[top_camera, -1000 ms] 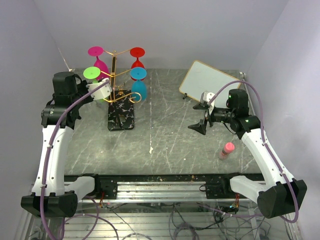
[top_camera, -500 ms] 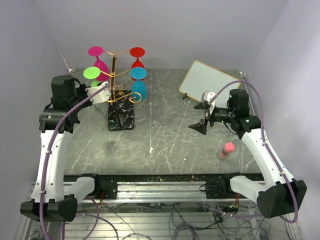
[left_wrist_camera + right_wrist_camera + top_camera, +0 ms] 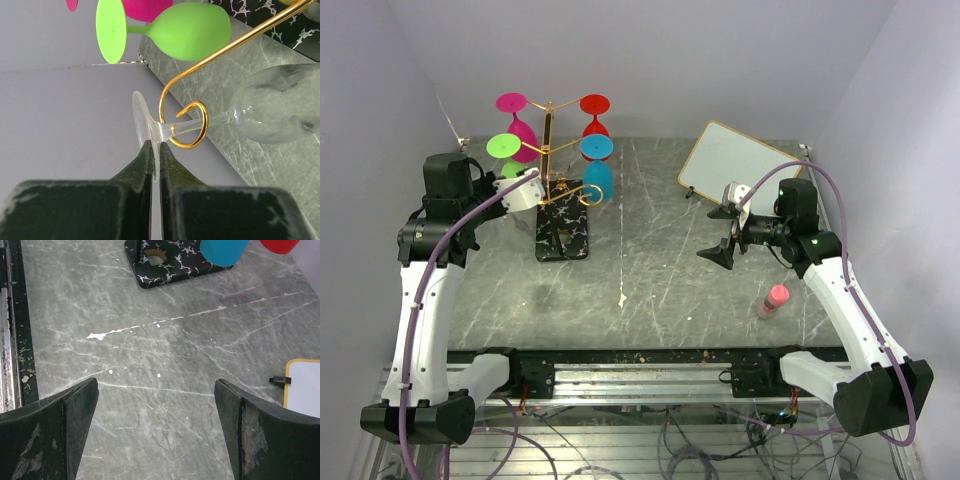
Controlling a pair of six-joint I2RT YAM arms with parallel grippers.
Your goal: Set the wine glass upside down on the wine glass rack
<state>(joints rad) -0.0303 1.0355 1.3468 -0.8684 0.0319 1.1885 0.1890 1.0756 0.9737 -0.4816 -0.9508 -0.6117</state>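
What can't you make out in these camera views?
- Left wrist view: the right edge cuts off the clear wine glass at its rim; the left end effector covers part of its foot.
- Top view: that end effector hides most of the same glass.
- Right wrist view: the top edge cuts off the blue glass and red glass.
- Top view: the pink object is too small to identify.

Your left arm stands tall with its elbow high and its left gripper (image 3: 525,188) slanting downward, fingers (image 3: 140,170) pinched nearly together on the foot of the wine glass (image 3: 275,105), while your right arm bends inward, its right gripper (image 3: 718,234) pointing left with fingers spread wide.
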